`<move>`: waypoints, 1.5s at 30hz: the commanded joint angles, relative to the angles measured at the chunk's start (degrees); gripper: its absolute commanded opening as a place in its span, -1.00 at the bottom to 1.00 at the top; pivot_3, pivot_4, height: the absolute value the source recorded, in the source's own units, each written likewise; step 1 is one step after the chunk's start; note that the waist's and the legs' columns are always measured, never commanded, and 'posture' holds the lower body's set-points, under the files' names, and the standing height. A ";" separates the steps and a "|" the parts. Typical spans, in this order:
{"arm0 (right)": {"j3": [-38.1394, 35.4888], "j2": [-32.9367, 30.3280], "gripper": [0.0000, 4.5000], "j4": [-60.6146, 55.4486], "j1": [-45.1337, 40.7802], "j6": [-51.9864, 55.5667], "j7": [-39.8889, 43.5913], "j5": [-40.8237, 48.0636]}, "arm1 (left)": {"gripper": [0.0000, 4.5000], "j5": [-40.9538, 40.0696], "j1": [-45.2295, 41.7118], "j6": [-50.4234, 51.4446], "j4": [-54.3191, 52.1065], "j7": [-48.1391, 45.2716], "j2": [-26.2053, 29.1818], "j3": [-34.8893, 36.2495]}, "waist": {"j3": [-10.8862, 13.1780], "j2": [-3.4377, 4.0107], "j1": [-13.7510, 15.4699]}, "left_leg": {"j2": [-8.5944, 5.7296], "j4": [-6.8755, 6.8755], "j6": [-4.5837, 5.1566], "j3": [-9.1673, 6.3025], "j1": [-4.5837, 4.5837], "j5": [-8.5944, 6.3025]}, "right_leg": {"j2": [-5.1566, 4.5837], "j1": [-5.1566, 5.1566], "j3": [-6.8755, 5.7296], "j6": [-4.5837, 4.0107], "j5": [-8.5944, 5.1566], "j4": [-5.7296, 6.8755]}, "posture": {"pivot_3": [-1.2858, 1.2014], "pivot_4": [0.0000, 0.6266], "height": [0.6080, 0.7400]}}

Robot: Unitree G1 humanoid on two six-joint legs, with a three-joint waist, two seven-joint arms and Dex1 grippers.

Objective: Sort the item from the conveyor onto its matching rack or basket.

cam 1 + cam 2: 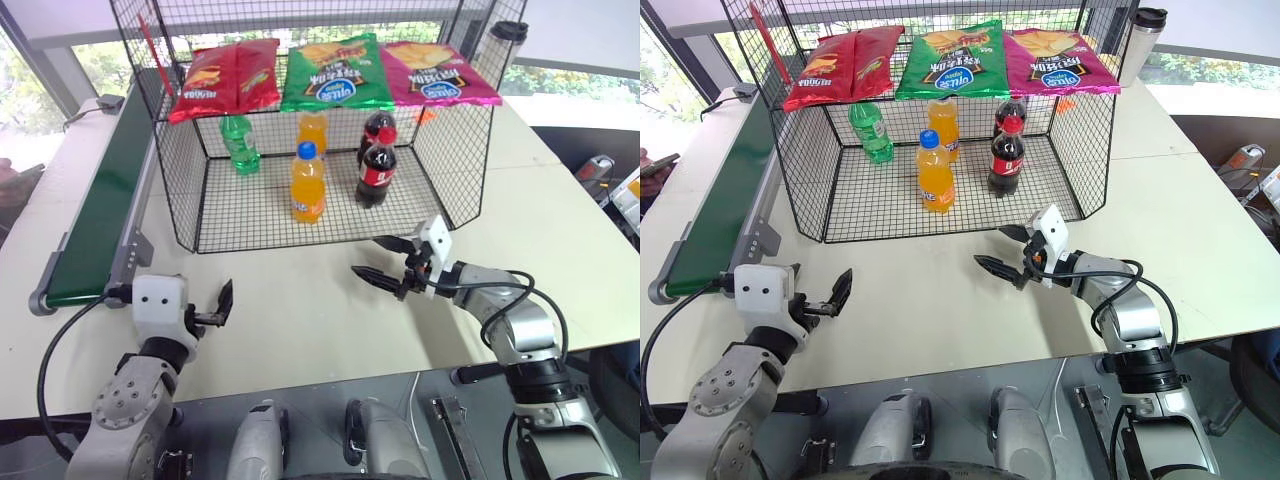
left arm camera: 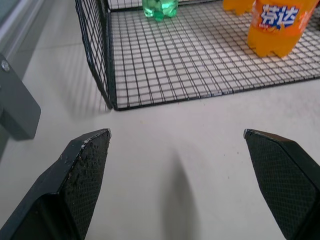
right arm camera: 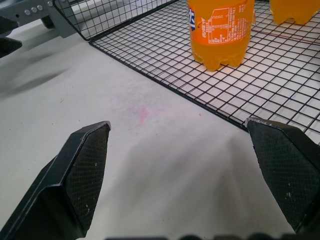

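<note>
Head view: the conveyor [image 1: 95, 215] on the left carries nothing I can see, and a green bottle [image 1: 240, 143] stands at the far left of the wire basket [image 1: 180, 205]; its cap is unclear, so the sort looks done.

Left wrist view: the left gripper [image 2: 177, 172] is spread wide over bare table, holding nothing.

Right wrist view: the right gripper [image 3: 180, 170] is likewise wide apart, empty, near the orange soda bottle [image 3: 220, 32].
</note>
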 commanded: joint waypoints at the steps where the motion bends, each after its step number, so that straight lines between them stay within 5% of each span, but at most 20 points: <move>1: -0.30 0.09 1.00 -0.89 -1.00 -0.16 0.30 0.82 | 0.98 -0.11 0.20 -1.69 -2.27 0.01 -0.01 0.16 | 0.00 0.00 0.01 | 0.00 0.00 0.00 0.00 0.00 0.00 | 0.00 0.00 0.00 0.00 0.00 0.00 | 0.03 -0.52 1.00; 45: -0.07 0.34 1.00 -6.26 -0.22 -3.46 8.24 4.95 | 0.98 -0.17 0.49 -0.03 -3.60 1.28 0.20 0.08 | 0.00 0.00 0.00 | 0.00 0.00 0.00 -0.03 0.00 0.00 | 0.00 0.00 0.00 0.00 0.00 0.00 | 0.03 -0.52 1.00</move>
